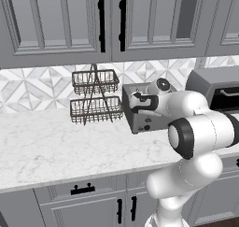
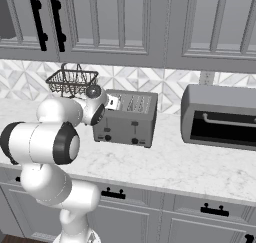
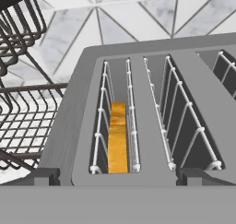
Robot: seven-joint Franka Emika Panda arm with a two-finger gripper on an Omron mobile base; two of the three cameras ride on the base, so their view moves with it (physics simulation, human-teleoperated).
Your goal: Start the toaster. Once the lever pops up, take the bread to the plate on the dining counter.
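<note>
Here, the gripper, fingers spread wide and holding nothing, is hovering directly over the toaster. The bread is sitting low in the slot just below it. Pressing the front lever down likely comes next. The marble worktop is stretching beneath, grey wall cabinets above.

You've got grey upper cabinets, patterned marble backsplash, white marble worktop, grey base cabinets with black handles

Open counter left of toaster — wire basket rack close beside it, toaster oven right.
</note>
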